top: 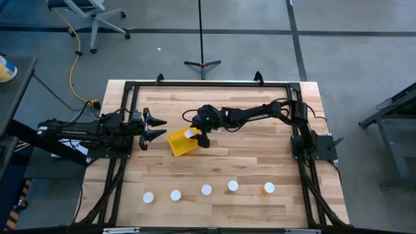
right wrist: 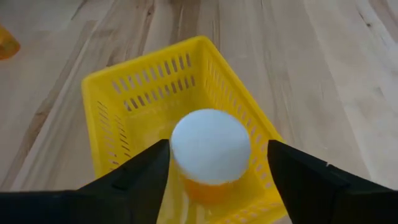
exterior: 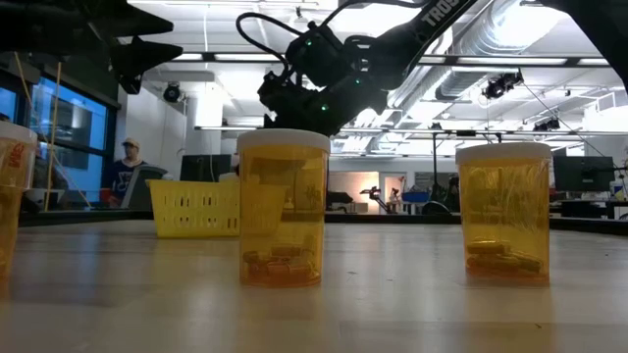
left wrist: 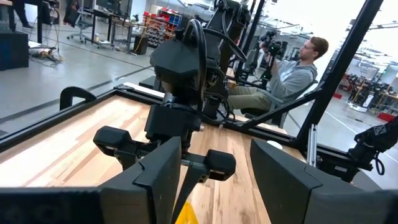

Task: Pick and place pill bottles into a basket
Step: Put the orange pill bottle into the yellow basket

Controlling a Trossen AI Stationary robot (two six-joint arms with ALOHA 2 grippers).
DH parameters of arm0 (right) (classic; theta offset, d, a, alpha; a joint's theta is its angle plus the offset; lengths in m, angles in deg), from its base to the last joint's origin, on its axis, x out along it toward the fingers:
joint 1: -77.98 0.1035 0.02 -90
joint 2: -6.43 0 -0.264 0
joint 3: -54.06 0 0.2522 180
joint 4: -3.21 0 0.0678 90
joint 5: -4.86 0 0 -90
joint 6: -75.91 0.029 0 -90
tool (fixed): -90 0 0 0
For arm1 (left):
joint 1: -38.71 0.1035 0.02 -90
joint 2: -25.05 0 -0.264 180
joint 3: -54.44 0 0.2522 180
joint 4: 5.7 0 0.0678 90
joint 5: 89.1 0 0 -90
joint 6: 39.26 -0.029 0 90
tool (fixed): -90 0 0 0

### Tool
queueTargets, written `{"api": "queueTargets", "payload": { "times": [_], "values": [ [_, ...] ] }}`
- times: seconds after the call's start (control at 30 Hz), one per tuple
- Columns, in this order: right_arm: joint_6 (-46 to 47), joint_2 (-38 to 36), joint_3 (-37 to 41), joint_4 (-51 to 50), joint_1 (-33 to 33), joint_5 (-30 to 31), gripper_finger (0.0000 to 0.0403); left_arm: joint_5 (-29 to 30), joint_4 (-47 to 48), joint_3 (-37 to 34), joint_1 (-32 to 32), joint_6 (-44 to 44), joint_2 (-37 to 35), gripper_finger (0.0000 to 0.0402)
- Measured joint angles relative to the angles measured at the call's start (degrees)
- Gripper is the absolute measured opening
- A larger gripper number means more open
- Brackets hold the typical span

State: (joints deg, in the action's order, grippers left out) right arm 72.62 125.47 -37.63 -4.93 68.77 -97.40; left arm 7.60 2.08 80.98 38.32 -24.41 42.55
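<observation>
The yellow basket (top: 177, 144) rests on its base on the wooden table left of centre, and also shows in the low view (exterior: 196, 208). One pill bottle with a white cap (right wrist: 210, 146) stands inside it; its cap also shows in the high view (top: 190, 134). My right gripper (top: 199, 135) hovers over the basket, open, with a finger on either side of that cap and a gap on one side (right wrist: 217, 155). Several more bottles (top: 206, 190) stand in a row near the table's near edge. My left gripper (top: 155, 128) is open and empty just left of the basket.
The bottle row runs from one bottle on the left (top: 149, 197) to another on the right (top: 268, 188); three of these bottles loom close in the low view (exterior: 283, 211). A black frame (top: 130, 84) rims the table. A seated person (left wrist: 292, 68) is beyond the table.
</observation>
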Motion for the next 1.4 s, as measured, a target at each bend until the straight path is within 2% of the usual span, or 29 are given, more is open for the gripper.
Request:
{"api": "queueTargets", "payload": {
  "times": [0.2,0.37,0.63,0.97,1.2,1.4],
  "values": [
    [-0.2,0.0,-0.1,0.5,0.0,-0.1,0.0281,0.0,0.0,0.0,0.0,0.0,0.0,0.0227],
    [-0.2,0.0,-3.2,-2.2,0.0,-0.1,0.0281,0.0,-0.2,0.0,0.0,0.0,0.0,0.0227],
    [-3.0,-0.1,-12.6,-14.6,0.0,-0.1,0.0281,0.0,-1.1,0.0,0.0,0.4,0.0,0.0227],
    [-3.6,-0.1,-18.5,-33.3,3.0,-0.5,0.0281,0.0,-3.3,0.0,0.0,0.7,0.0,0.0227],
    [4.2,-4.3,-18.6,-39.3,6.9,7.9,0.0281,0.0,-2.9,0.0,0.0,2.2,0.0,0.0227],
    [4.6,-10.8,-18.6,-45.7,11.2,15.3,0.0281,0.0,-3.0,0.0,0.0,2.6,0.0,0.0227]
  ]
}}
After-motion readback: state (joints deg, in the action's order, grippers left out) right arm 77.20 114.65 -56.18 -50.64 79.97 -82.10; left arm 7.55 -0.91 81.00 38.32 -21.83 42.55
